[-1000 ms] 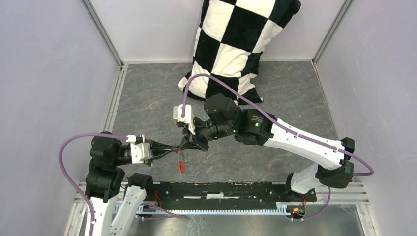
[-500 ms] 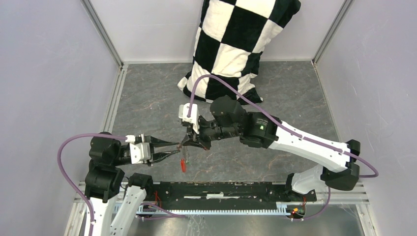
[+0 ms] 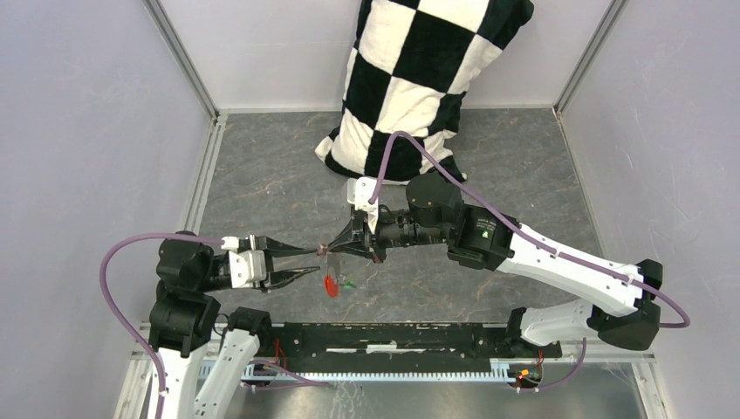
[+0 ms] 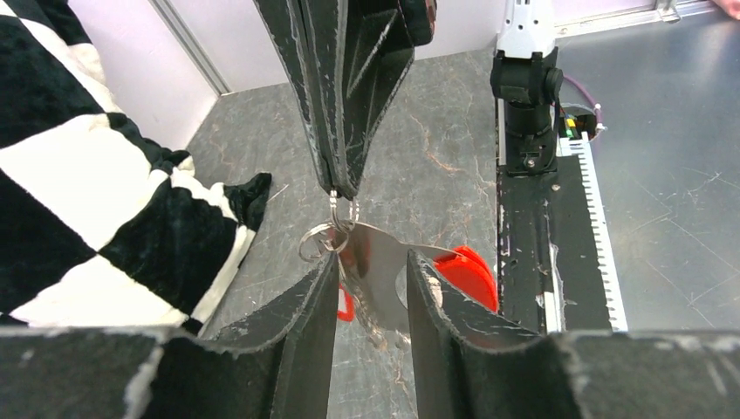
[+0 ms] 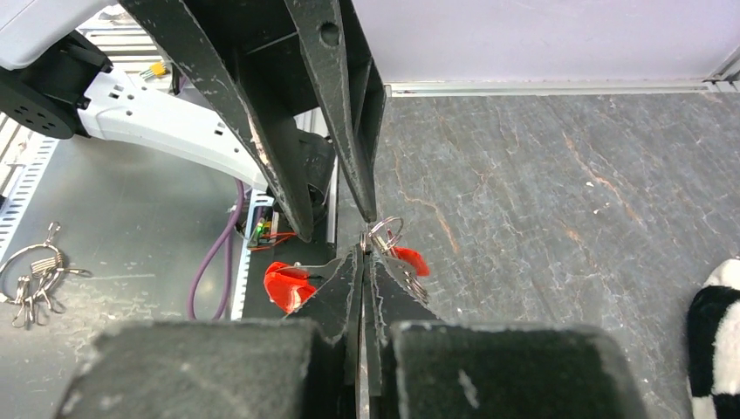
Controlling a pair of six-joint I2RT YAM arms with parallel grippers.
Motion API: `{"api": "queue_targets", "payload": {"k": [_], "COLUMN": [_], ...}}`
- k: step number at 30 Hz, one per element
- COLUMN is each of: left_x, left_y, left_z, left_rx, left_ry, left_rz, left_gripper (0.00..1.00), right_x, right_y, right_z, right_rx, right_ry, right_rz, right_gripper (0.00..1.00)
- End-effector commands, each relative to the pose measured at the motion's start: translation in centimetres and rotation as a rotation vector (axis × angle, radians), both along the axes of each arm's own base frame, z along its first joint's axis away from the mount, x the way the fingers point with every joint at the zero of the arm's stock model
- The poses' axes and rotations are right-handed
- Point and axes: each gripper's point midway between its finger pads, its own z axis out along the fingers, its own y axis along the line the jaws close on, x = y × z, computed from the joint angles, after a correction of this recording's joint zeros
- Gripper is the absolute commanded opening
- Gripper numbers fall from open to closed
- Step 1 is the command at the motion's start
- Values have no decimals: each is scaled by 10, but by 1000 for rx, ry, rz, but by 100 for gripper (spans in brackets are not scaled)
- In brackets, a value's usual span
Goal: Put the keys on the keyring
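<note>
Left gripper (image 3: pixel 318 262) is partway open, black fingers apart w/ the grey fob plate showing in the gap. The thin silver wire keyring (image 3: pixel 329 281) w/ its flat red-and-grey fob hangs over the grey stone-look table (image 3: pixel 262 175). The right gripper (image 3: pixel 332 250) is pinched tight on its top ring. Tiny green-headed metal key (image 3: pixel 348 283) is just right of the fob, cant tell if it's threaded on.

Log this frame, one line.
right fingers: shut on silver wire keyring with flat red-and-grey fob | left fingers: open, flanking fob
</note>
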Motion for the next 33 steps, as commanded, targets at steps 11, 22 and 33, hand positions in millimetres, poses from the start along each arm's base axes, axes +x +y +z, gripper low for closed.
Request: {"api": "queue_targets", "payload": {"k": [11, 22, 33], "left_x": [-14, -10, -16], "left_y": [-2, -1, -2], "left_z": [24, 10, 14], "left_rx": [-32, 7, 2], "left_ry": [-90, -123, -126], "left_rz": [-51, -56, -76], "left_gripper": [36, 35, 34], "right_x": [-10, -20, -15], "right_y": [6, 10, 14], "right_z": [20, 24, 38], "right_rx": [116, 139, 252], "right_ry": [49, 71, 78], "right_rz": [78, 133, 104], "right_gripper": [0, 0, 0]}}
